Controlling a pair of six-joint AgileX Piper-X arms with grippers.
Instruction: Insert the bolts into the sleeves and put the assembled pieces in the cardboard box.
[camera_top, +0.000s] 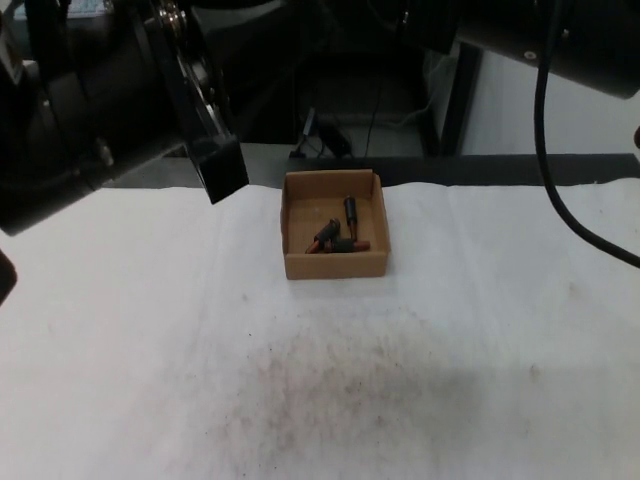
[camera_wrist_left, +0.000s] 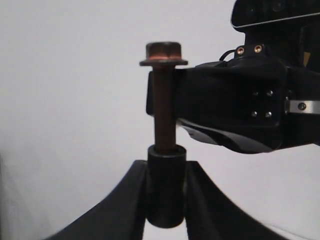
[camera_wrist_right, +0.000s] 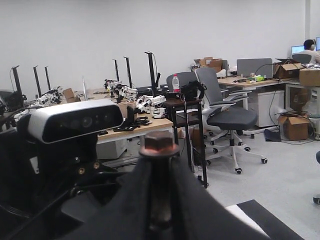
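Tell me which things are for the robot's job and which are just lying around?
For the job: bolt, held by the right gripper; sleeve, held by the left gripper; cardboard box; finished pieces inside it.
Just lying about: white cloth; office chairs; water bottle; desks.

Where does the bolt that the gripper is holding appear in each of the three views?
High view: not in this picture.
Left wrist view: the bolt stands upright in the sleeve, which the left gripper holds.
Right wrist view: its head shows between the fingers of the right gripper.
Shared landmark: the right gripper clamped on the bolt's shaft.
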